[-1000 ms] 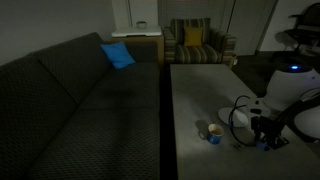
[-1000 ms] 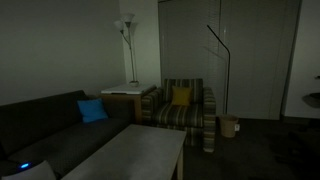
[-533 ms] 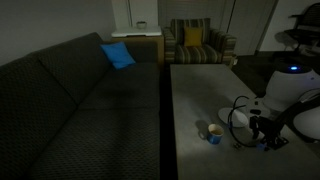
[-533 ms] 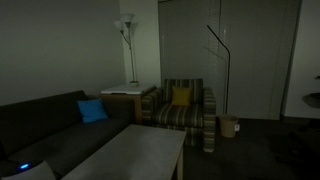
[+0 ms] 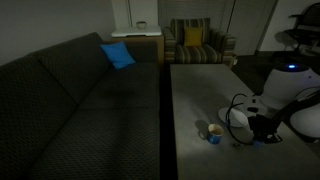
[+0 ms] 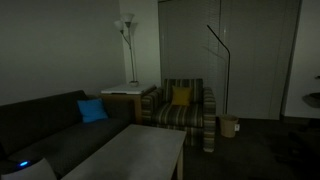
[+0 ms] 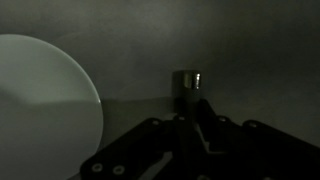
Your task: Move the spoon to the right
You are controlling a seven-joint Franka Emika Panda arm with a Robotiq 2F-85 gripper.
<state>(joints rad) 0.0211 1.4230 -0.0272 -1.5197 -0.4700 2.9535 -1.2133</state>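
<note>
In the wrist view my gripper (image 7: 190, 108) comes in from the bottom with its jaws drawn together. A slender grey spoon (image 7: 188, 84) with a bright tip sticks out from between them over the table. The round white plate (image 7: 40, 105) lies to its left, apart from it. In an exterior view the gripper (image 5: 262, 136) hangs low over the near right part of the table (image 5: 200, 90), to the right of the small blue cup (image 5: 214, 135). The spoon is too small and dark to make out there.
A dark sofa (image 5: 70, 100) with a blue cushion (image 5: 117, 55) runs along the table's left side. A striped armchair (image 5: 195, 42) stands behind the table. The robot's white body (image 5: 290, 90) and a cable loop (image 5: 240, 108) crowd the table's right edge.
The jaws have shut on the spoon. The arm has shifted slightly left over the table. Cup and plate have not moved.
</note>
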